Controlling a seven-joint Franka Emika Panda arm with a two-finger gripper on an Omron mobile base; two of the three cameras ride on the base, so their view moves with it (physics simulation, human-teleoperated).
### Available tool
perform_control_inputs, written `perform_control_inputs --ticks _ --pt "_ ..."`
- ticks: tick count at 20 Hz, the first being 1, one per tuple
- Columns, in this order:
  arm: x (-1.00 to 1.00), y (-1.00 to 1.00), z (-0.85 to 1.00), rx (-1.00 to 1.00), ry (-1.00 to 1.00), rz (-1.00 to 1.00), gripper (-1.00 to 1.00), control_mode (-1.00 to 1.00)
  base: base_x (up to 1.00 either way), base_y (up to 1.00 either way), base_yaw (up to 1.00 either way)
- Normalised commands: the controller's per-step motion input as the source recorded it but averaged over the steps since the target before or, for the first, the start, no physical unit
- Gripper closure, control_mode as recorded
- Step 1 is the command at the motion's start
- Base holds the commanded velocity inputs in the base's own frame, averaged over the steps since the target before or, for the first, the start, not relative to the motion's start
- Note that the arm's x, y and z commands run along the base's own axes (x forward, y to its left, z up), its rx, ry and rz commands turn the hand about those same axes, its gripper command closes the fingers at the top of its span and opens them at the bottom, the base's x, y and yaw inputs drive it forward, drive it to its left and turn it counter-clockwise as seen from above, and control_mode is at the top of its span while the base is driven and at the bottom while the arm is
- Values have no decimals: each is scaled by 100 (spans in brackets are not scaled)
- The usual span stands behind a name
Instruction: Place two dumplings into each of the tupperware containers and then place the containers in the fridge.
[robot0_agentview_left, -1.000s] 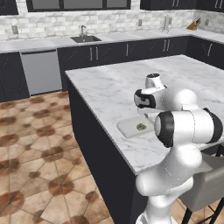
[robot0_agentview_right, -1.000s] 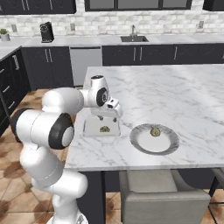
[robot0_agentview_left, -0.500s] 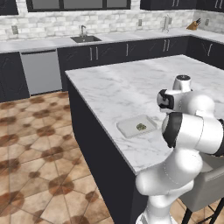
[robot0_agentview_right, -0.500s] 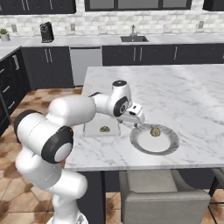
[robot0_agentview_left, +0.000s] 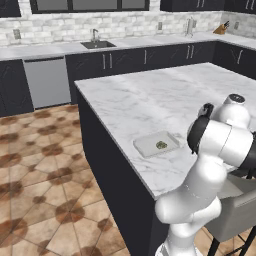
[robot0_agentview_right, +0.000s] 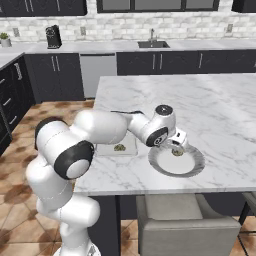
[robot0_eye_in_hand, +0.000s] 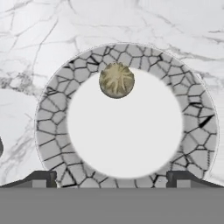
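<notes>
One tupperware container (robot0_agentview_left: 156, 144) lies near the island's front edge with a single dumpling (robot0_agentview_left: 161, 145) in it; in the right base view my arm covers part of this container (robot0_agentview_right: 120, 145) but not its dumpling (robot0_agentview_right: 119, 147). To its right stands a round plate (robot0_agentview_right: 192, 165) with a mosaic rim (robot0_eye_in_hand: 48, 113), carrying another dumpling (robot0_agentview_right: 177, 152) near its far rim (robot0_eye_in_hand: 116, 80). My gripper (robot0_agentview_right: 176, 145) hovers over the plate, open, fingertips (robot0_eye_in_hand: 41, 178) wide apart with nothing between them (robot0_eye_in_hand: 112, 177). The fridge is out of view.
A grey chair (robot0_agentview_right: 187, 220) is tucked under the island's near edge, below the plate. Dark cabinets, a dishwasher (robot0_agentview_right: 97, 72) and a sink (robot0_agentview_right: 152, 44) line the back wall. The marble island top (robot0_agentview_right: 220, 110) stretches away beyond the plate.
My arm has swung right, from above the container to above the plate. The gripper stayed open. The dumpling in the container and the one on the plate have not moved.
</notes>
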Motion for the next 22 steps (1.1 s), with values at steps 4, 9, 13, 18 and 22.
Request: perform_control_inputs --ticks 4,9,13,18,22 --pt "3 -52 -37 6 -17 0 -100 -100 0 0 0" --pt "30 -11 -33 0 -10 0 -100 -100 0 0 0" --pt "44 0 -10 0 -3 0 -100 -100 0 0 0" --pt "43 0 0 -2 5 0 -100 -100 0 0 0" --pt "47 0 0 -4 10 0 -100 -100 0 0 0"
